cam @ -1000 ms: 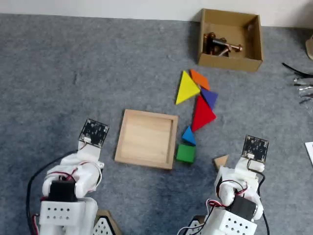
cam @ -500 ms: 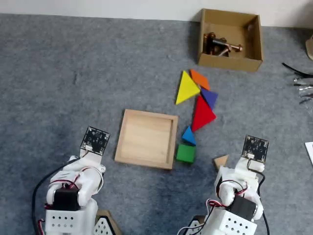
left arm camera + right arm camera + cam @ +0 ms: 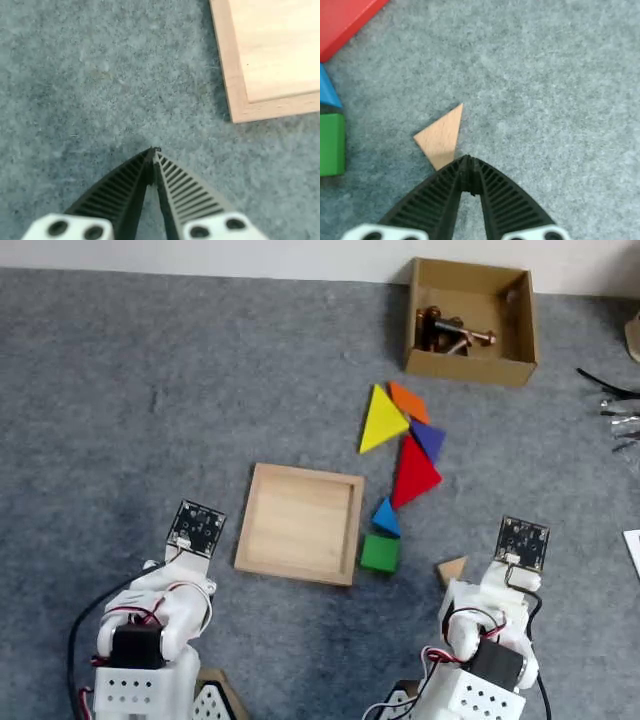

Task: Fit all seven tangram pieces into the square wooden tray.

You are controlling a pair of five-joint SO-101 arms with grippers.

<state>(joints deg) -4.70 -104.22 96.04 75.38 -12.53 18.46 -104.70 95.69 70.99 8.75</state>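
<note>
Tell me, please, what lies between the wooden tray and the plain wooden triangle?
The green square, close beside the wooden tray; bare carpet separates it from the plain wooden triangle. The high view shows this.

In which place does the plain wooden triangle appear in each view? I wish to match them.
High view: the wooden triangle lies right of the green square.
Right wrist view: the wooden triangle lies just past the tip of the shut right tool.
Left wrist view: this one faces a corner of the tray, on the tray's other side.
Shared landmark: the green square, beside the triangle.
</note>
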